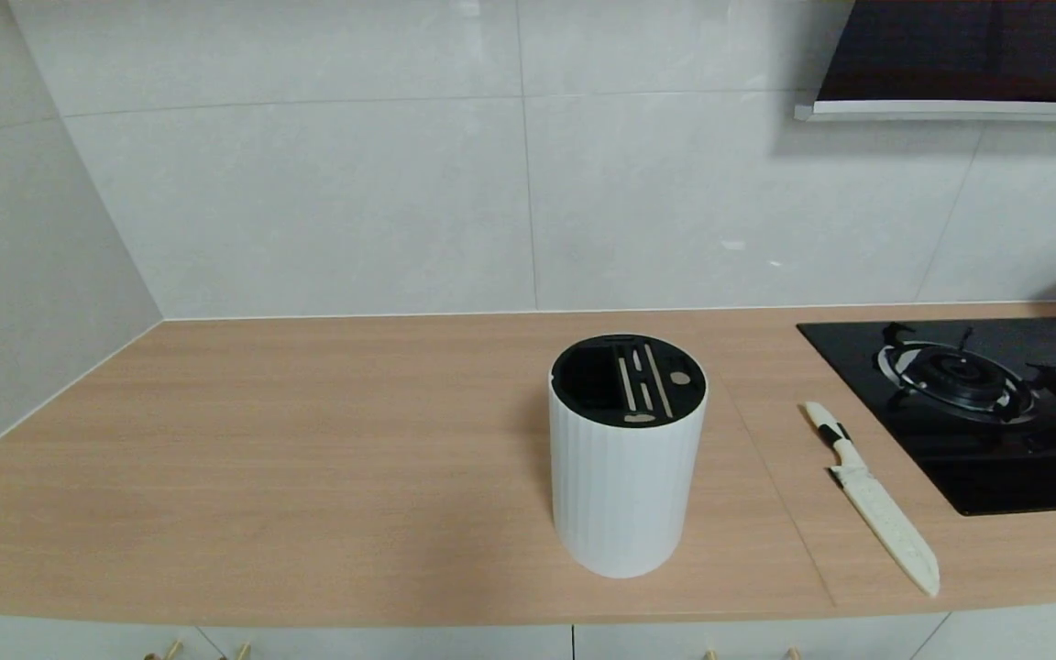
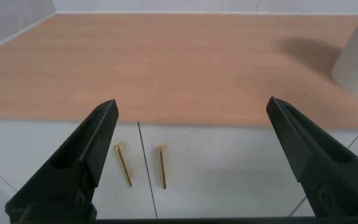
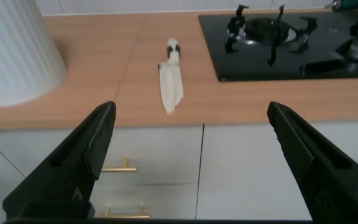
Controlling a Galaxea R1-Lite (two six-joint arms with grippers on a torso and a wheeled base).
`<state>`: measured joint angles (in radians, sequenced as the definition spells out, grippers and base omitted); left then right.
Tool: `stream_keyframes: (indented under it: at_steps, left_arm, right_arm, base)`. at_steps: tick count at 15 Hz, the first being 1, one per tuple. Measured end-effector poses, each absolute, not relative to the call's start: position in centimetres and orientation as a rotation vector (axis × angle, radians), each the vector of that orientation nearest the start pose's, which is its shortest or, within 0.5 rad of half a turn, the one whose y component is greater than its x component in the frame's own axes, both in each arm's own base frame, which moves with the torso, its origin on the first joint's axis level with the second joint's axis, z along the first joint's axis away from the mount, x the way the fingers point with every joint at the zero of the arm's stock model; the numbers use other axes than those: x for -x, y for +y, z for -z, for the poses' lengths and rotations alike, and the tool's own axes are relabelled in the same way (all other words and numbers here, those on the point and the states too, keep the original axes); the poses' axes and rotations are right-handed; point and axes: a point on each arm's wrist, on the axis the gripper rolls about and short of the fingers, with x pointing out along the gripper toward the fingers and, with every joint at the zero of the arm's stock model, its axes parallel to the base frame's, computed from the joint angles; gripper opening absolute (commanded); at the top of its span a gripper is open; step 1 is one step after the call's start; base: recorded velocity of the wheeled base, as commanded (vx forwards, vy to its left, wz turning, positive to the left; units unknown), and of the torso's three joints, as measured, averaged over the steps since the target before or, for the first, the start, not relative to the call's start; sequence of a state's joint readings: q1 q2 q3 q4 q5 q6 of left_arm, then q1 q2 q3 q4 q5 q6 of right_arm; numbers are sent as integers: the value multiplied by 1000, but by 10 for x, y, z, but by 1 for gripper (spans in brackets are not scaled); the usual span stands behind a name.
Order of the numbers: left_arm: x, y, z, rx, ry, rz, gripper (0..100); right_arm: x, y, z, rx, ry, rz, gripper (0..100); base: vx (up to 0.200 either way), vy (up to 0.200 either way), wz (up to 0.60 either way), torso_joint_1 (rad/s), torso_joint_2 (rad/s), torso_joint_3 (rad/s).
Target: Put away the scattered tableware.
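Knife (image 1: 872,500) lies flat near holder (image 1: 627,458), unstowed; left gripper (image 2: 191,102), right gripper (image 3: 191,106) both spread wide, empty, presumably awaiting pickup.

A kitchen is shown. A gas hob (image 1: 959,385) is set into a wooden countertop (image 1: 308,458) beyond the right gripper (image 3: 189,109), beneath a range hood (image 1: 968,55). Tiled walls (image 1: 308,183) are seen behind.

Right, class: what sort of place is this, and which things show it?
Most likely a home kitchen: a gas hob set into a wooden counter, an extractor hood above it, and a knife lying beside a white slotted holder.
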<state>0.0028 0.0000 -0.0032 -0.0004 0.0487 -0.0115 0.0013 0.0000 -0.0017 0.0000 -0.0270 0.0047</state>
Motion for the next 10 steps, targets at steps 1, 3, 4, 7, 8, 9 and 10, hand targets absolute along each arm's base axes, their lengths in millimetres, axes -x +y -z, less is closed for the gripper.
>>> stream_keyframes:
  at_steps: [1,3,4,7,8,9,10]
  left_arm:
    - [23,1,-76,12,-5,-51,100]
    - [23,1,-76,12,-5,-51,100]
    - [23,1,-76,12,-5,-51,100]
    - [23,1,-76,12,-5,-51,100]
    - [23,1,-76,12,-4,-51,100]
    - [23,1,-76,12,-4,-51,100]
    - [23,1,-76,12,-5,-51,100]
  right_arm:
    - [23,-1,-76,-4,-2,26,100]
    - [23,-1,-76,-4,-2,26,100]
    - [23,-1,-76,-5,-2,26,100]
    - [23,-1,-76,-5,-2,26,100]
    - [23,-1,-76,-5,-2,26,100]
    - [23,-1,-76,-5,-2,26,100]
    - [23,-1,-76,-4,-2,26,100]
  base:
    - [0,0,0,261,-588,-325]
    - [0,0,0,273,-608,-337]
    - [0,0,0,251,-549,-295]
    - [0,0,0,198,-426,-230]
    - [0,0,0,173,-378,-198]
    - [0,0,0,178,-378,-207]
    - [0,0,0,168,-364,-198]
